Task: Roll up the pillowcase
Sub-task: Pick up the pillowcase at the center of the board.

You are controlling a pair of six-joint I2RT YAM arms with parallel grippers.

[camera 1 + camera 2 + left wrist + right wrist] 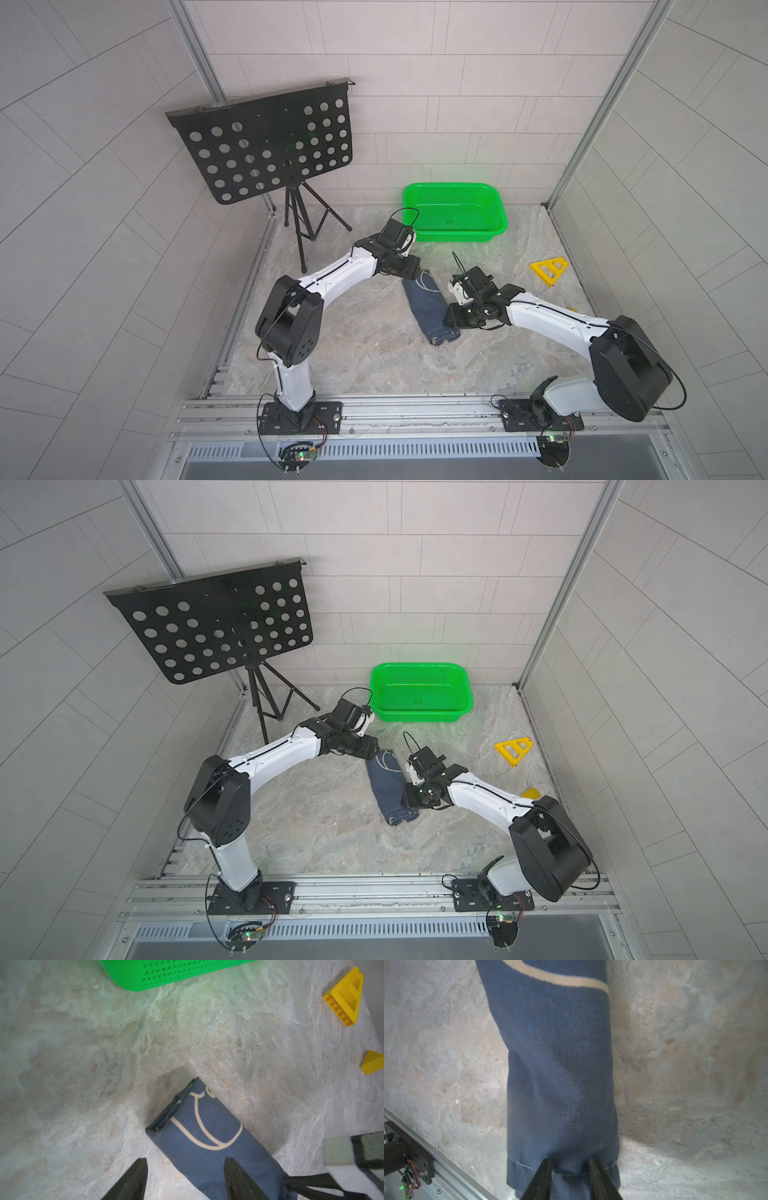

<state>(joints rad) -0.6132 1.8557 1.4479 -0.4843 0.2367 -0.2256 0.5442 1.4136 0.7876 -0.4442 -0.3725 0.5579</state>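
Bunching between the right pincer tips, pillowcase lies folded in a long strip.

From my screen the left arm and right arm look like twins: white shells on the long links, bulky black joint housings, and thin black cables looping outside them. Each stands on a black base plate fastened with silver screws, with red-and-black wires running to a small circuit board showing a green light. The gripper fingers are slim black tapering blades.
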